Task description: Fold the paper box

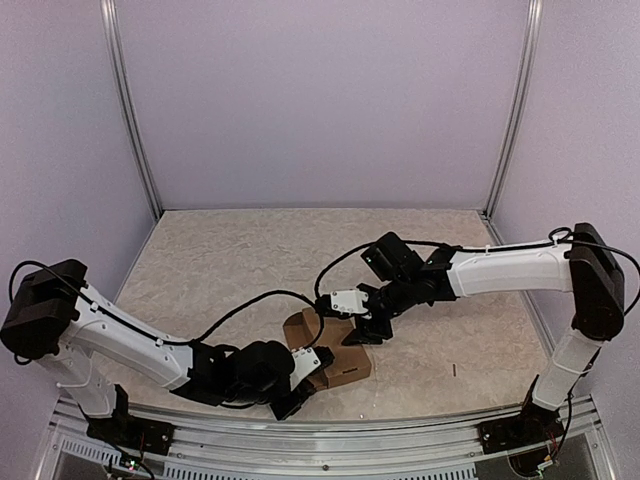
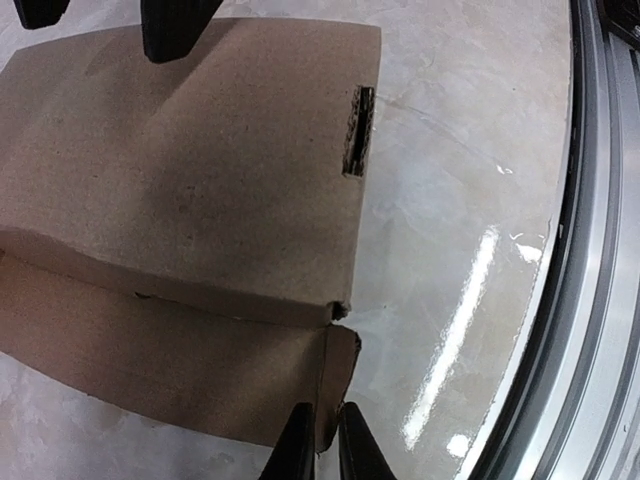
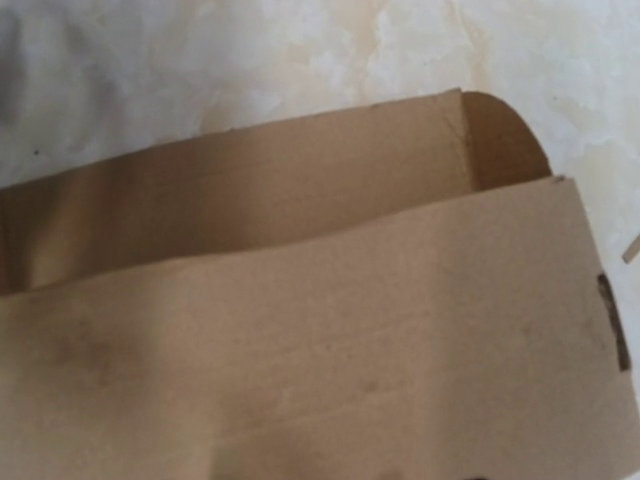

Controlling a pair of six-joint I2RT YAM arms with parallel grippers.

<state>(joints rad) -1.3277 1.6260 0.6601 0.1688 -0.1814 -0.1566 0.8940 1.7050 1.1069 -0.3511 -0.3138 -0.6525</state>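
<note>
The paper box point(image 1: 335, 355), a plain brown cardboard blank partly folded, lies on the marbled beige tabletop point(image 1: 220, 270) near the front edge, between the two arms. In the left wrist view its broad panel point(image 2: 200, 180) has a narrow dark slot point(image 2: 357, 130) near one edge, and a small side flap point(image 2: 335, 385) hangs off the near corner. The left gripper point(image 2: 322, 452) is clamped on that flap's edge, its fingertips almost together on the thin card. The right gripper point(image 1: 362, 332) is at the box's far side; its two dark fingers point(image 2: 175, 25) stand apart over the panel, with nothing between them. The right wrist view shows the panel point(image 3: 300, 330) close up, with one wall point(image 3: 250, 190) raised behind it.
</note>
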